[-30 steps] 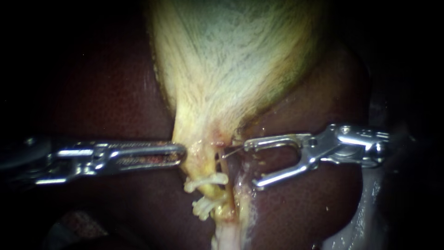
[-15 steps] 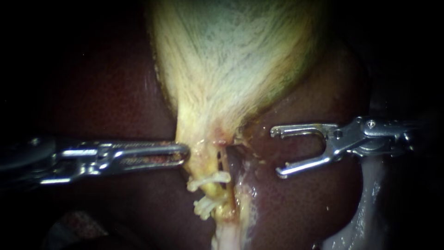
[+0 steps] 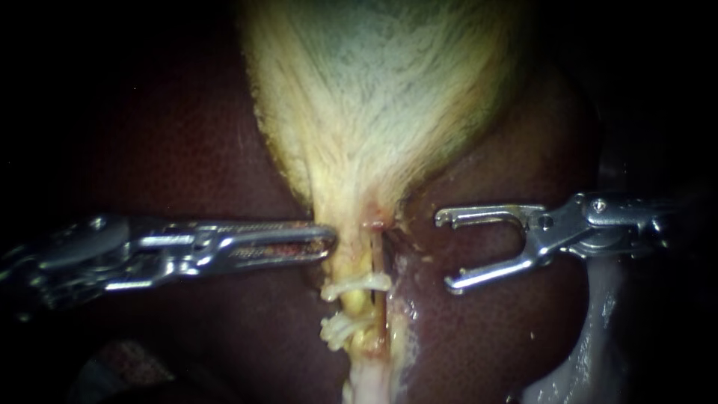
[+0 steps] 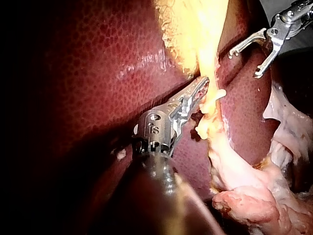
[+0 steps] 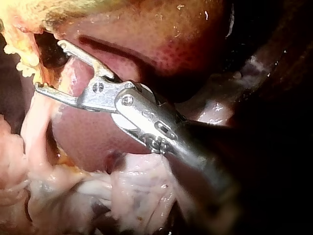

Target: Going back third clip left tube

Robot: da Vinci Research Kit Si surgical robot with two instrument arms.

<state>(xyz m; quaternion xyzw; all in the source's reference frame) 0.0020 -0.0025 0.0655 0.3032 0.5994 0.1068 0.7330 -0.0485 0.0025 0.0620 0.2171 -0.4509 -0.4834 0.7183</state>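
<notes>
The left instrument [image 3: 327, 241] is reaching in level toward the clipped tube [image 3: 357, 303]. Its jaws are pressed together with nothing showing between them, and the tip is touching the yellow tissue just above the tube, where the gallbladder [image 3: 374, 112] is narrowing down. On the other side of the tube the right instrument [image 3: 446, 251] is hovering clear of it, jaws spread wide and holding nothing, with dark liver [image 3: 479, 329] showing through the gap.

The tube itself is wearing two white clips. The upper clip [image 3: 360, 284] is sitting across it just below the left instrument's tip, and the lower clip [image 3: 338, 329] is sitting close under that.

From the left arm's camera, the closed jaws are resting against the gallbladder tissue right beside the upper clip [image 4: 217, 95], and the right instrument [image 4: 243, 63] is standing off beyond the tube. From the right arm's camera, its spread jaws [image 5: 49, 66] are pointing toward the tube
</notes>
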